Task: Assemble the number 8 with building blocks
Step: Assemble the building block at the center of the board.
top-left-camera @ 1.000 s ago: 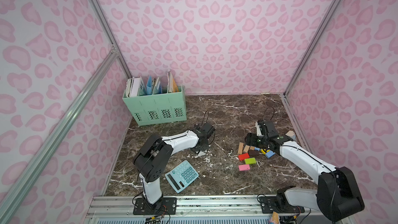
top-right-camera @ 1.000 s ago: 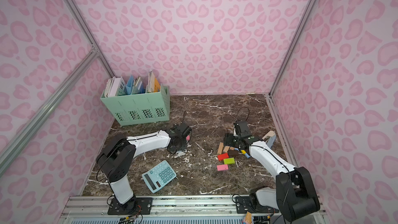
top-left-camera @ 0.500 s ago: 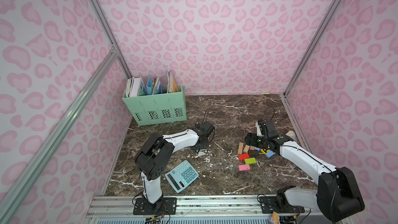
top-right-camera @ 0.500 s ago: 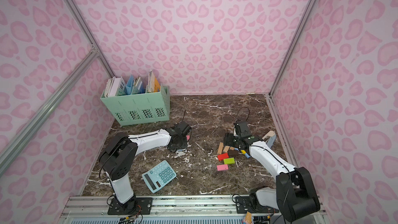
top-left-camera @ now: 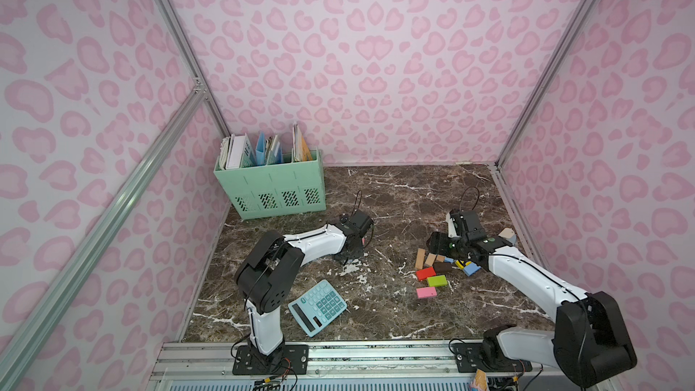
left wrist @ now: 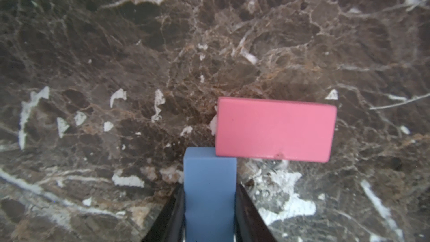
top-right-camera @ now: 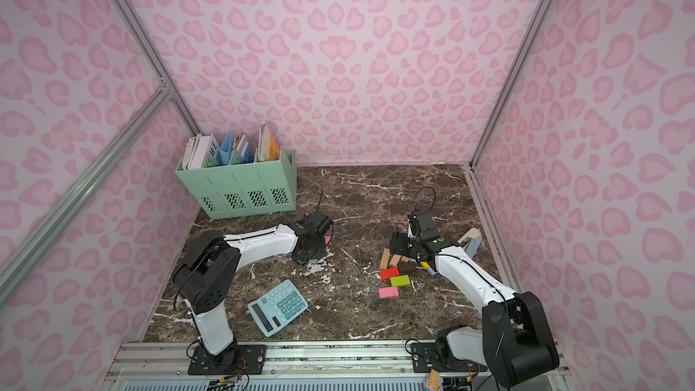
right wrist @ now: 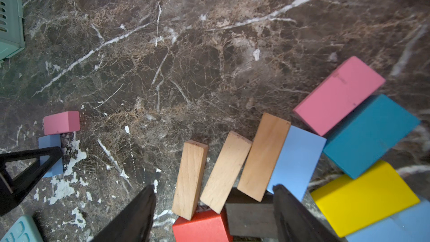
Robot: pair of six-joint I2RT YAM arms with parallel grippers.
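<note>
Fingers of the left gripper (left wrist: 209, 188) flank a blue block (left wrist: 209, 178) butted against a pink block (left wrist: 274, 129), likely an 8's corner; clamped or loose, cannot tell. Right gripper (right wrist: 214, 189), fingers apart, hovers over spare blocks (top-left-camera: 432, 272) at the worktop's (top-left-camera: 395, 201) three o'clock.

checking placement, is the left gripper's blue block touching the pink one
Touching. The left wrist view shows the blue block butting against the pink block, no gap.

Blue block (left wrist: 210, 171) at six o'clock, between the fingers of the left gripper (left wrist: 210, 186); pink block (left wrist: 274, 129) at four o'clock touches its corner.
</note>
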